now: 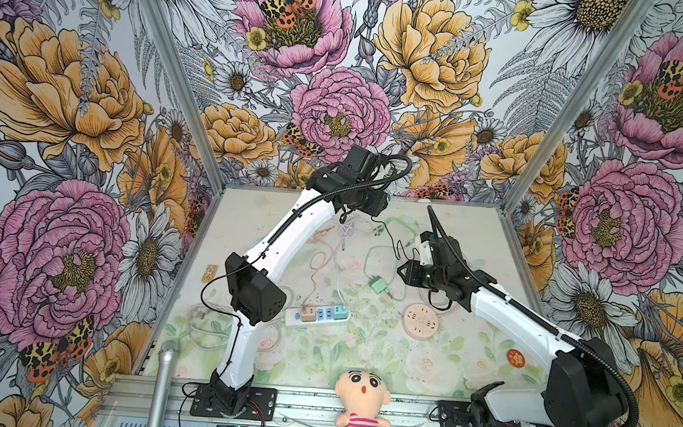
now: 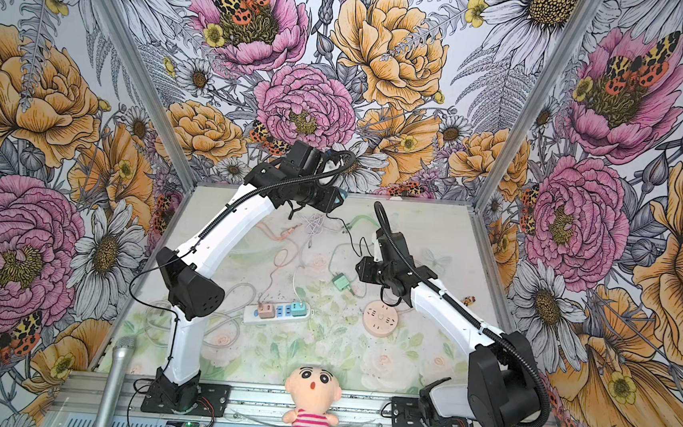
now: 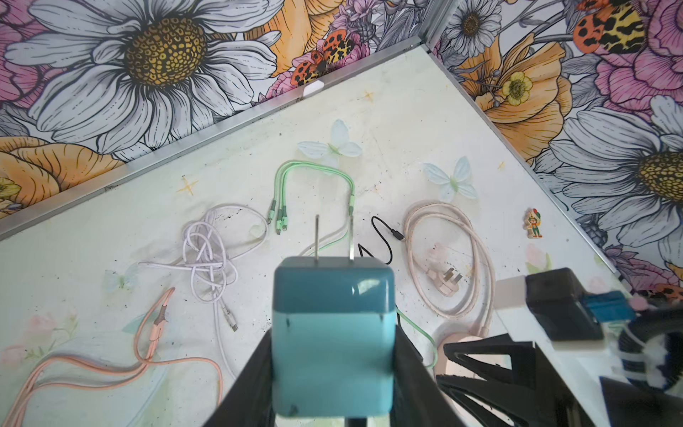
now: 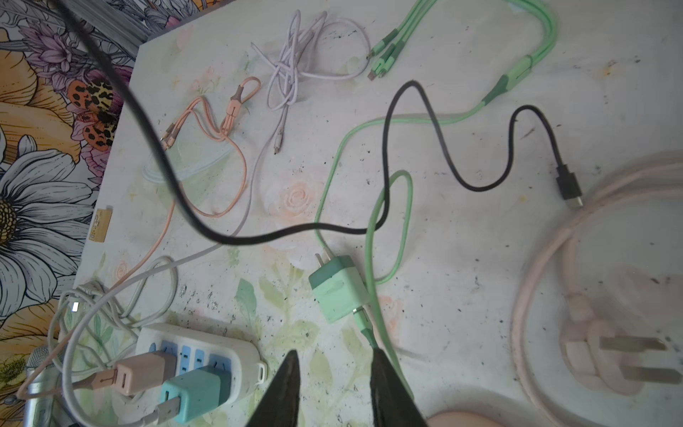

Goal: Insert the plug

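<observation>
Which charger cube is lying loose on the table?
The mint-green cube: the pink cube and teal cube sit in the power strip, and the left gripper grips the blue cube.

The left arm point(image 1: 288, 235) arches up and back, the left tool point(image 3: 332, 355) lifted high and clamped on a plug point(image 3: 332, 295). The right arm point(image 1: 511, 315) reaches low toward the middle, the right tool point(image 4: 334, 366) angled down, jaws parted, gripping nothing.
</observation>
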{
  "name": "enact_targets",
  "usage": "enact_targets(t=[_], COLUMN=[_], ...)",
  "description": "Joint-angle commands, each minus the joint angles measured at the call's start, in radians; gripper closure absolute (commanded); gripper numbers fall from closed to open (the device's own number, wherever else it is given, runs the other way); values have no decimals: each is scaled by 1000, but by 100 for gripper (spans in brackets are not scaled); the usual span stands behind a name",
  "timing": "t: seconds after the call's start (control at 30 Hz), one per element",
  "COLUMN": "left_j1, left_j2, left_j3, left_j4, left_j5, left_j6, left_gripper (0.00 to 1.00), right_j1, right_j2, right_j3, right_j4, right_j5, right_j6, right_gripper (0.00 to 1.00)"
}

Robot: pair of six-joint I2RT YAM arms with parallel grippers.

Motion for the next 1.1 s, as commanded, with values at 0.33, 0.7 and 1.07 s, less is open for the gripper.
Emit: enact_targets(t=[0.33, 0.7, 1.07], left_j1=[5, 3, 58], left_j2=[-71, -148, -317], left_j3=[-29, -121, -193], left_j4=[8, 8, 10], left_j5=[14, 22, 97], left_j6=[19, 41, 59], left_gripper=[76, 77, 78], right_j1=[10, -2, -79], right_j2=[102, 220, 372], right_j3=[11, 82, 195], right_j4=[9, 10, 37], right_j5=[134, 311, 332], right_j6=[-55, -103, -115], right_gripper=[68, 66, 67])
